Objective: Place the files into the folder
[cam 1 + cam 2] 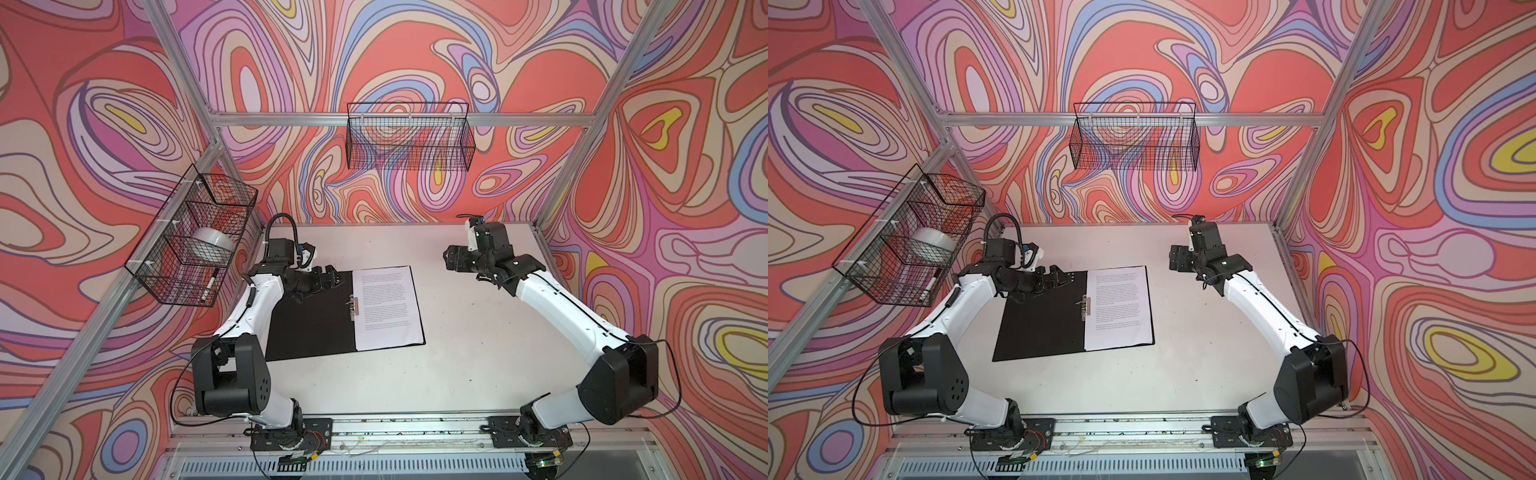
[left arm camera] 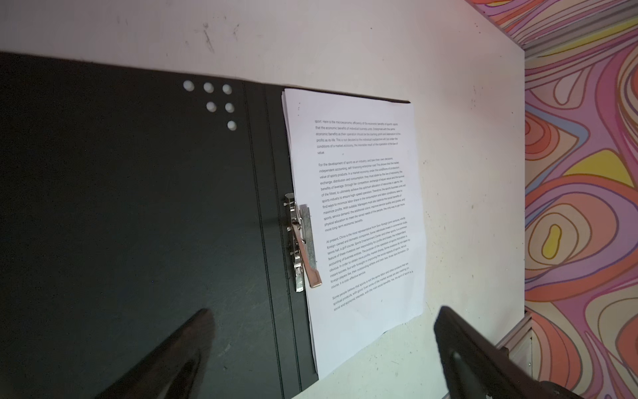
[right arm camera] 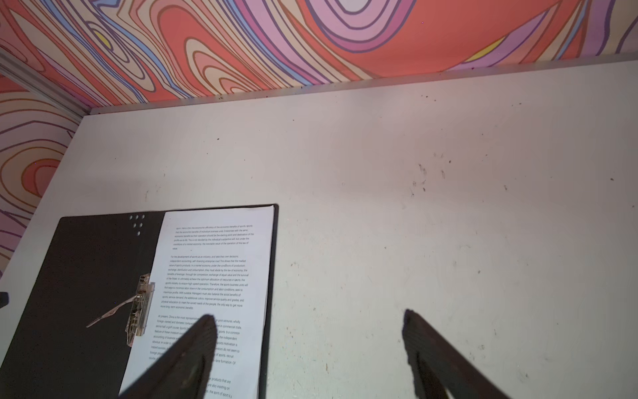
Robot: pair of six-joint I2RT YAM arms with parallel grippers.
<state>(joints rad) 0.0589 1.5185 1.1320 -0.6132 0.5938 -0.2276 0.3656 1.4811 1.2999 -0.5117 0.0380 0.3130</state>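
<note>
You have the folder (image 1: 309, 328) lying open on the worktop (image 1: 478, 353), with the files (image 1: 388, 307) on its right leaf beside the spine clip (image 1: 354, 307). Left jaws spread wide, empty, over its far edge. Right jaws also apart, empty, well clear.

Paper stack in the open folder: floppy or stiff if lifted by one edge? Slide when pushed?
The files are thin sheets lying flat on the folder, so likely floppy and light. Their edges show staggered at a corner, so a push probably shifts the top sheet first.
</note>
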